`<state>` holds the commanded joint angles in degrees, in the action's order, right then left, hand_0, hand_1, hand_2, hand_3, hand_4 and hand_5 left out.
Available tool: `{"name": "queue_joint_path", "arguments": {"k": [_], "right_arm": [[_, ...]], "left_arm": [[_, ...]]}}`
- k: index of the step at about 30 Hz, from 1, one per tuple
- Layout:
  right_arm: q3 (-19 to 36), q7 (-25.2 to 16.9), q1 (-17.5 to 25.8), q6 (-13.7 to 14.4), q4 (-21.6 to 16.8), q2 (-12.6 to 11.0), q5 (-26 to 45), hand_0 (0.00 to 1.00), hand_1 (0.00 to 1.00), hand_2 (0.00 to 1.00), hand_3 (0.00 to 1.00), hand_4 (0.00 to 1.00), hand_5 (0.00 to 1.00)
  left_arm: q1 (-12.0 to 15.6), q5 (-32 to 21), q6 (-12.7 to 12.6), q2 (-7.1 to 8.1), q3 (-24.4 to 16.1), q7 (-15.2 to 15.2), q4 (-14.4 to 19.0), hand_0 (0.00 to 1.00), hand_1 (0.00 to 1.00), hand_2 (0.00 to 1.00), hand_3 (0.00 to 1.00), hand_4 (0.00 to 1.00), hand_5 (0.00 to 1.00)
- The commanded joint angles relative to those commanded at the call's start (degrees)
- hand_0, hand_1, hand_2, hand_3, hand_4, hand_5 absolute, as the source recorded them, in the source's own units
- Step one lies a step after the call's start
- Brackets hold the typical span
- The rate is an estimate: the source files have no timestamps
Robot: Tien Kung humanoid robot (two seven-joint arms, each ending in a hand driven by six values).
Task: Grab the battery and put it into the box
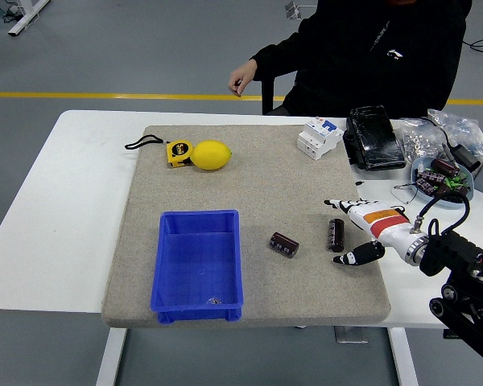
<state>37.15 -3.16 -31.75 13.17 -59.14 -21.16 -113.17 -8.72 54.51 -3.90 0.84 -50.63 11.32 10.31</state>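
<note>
While my right hand (362, 233) sits low over the grey mat (249, 169) with fingers spread wide and nothing held, the nearer battery (336, 235) stands just off my fingertips, between thumb and forefinger but not touched as far as I can tell. A second battery (282, 244) lies on its side further out from the hand, toward the blue box (169, 273). Box is well beyond both, open side up, near the mat's front edge; a small dark speck shows on its floor, too small to identify.

Step in hand, by my reading: the reach to grasp. No pick-up yet.

Next move calls for: ease forward a little so the battery sits between thumb and fingers, close on its body without tipping it, lift clear, then carry across past the second battery to above the box and release.

Other items, far from the hand: a yellow lemon (212, 155) touching a tape measure (179, 153) at the mat's far side; a white breaker (319, 137) and a black pack (374, 138) ahead of my wrist; a bowl of parts (467, 193) beside my forearm. A person (370, 56) sits across the table, one hand (243, 80) raised, clear of everything.

Left arm not seen.
</note>
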Motion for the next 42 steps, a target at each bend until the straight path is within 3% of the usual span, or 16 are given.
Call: {"name": "queue_joint_path", "arguments": {"k": [7, 19, 20, 24, 25, 26, 42], "right_arm": [[-1.3, 0.1, 0.1, 3.0, 1.1, 0.6, 1.8, 0.628, 0.731, 0.785, 0.859, 0.998, 0.353], [-2.2, 0.1, 0.1, 5.0, 2.9, 2.5, 4.4, 0.624, 0.726, 0.778, 0.853, 0.998, 0.353], [-2.2, 0.2, 0.2, 5.2, 3.1, 2.6, 4.5, 0.604, 0.714, 0.768, 0.844, 0.998, 0.303], [-2.2, 0.4, 0.2, 6.5, 4.0, 3.0, 5.0, 0.604, 0.714, 0.768, 0.844, 0.998, 0.303], [-2.2, 0.5, 0.3, 6.7, 4.1, 3.1, 5.0, 0.533, 0.678, 0.748, 0.822, 0.998, 0.242], [-2.3, 0.9, 0.3, 7.5, 3.9, 3.1, 4.9, 0.533, 0.678, 0.748, 0.822, 0.998, 0.242], [-3.2, 0.8, 0.1, 9.0, 4.7, 3.4, 5.4, 0.463, 0.636, 0.722, 0.788, 0.998, 0.244]], "left_arm": [[0.0, 0.8, 0.2, -0.06, -0.4, 0.3, 0.0, 0.796, 0.776, 0.795, 0.614, 0.682, 0.61], [-0.1, 1.1, 0.4, -0.02, -0.3, 0.5, 0.0, 0.796, 0.774, 0.794, 0.613, 0.681, 0.609], [-0.2, 1.1, 0.4, -0.04, -0.3, 0.5, 0.0, 0.797, 0.776, 0.794, 0.613, 0.681, 0.61], [-0.4, 1.2, 0.4, -0.13, -0.3, 0.5, 0.0, 0.797, 0.776, 0.794, 0.613, 0.681, 0.61], [-0.4, 1.3, 0.4, -0.14, -0.3, 0.5, 0.0, 0.797, 0.776, 0.794, 0.613, 0.681, 0.61], [-0.6, 1.5, 0.5, -0.13, -0.3, 0.6, 0.0, 0.797, 0.776, 0.794, 0.613, 0.681, 0.61], [-1.0, 3.2, 0.9, -0.24, -1.2, 0.9, 0.0, 0.797, 0.775, 0.794, 0.614, 0.681, 0.609]]}}
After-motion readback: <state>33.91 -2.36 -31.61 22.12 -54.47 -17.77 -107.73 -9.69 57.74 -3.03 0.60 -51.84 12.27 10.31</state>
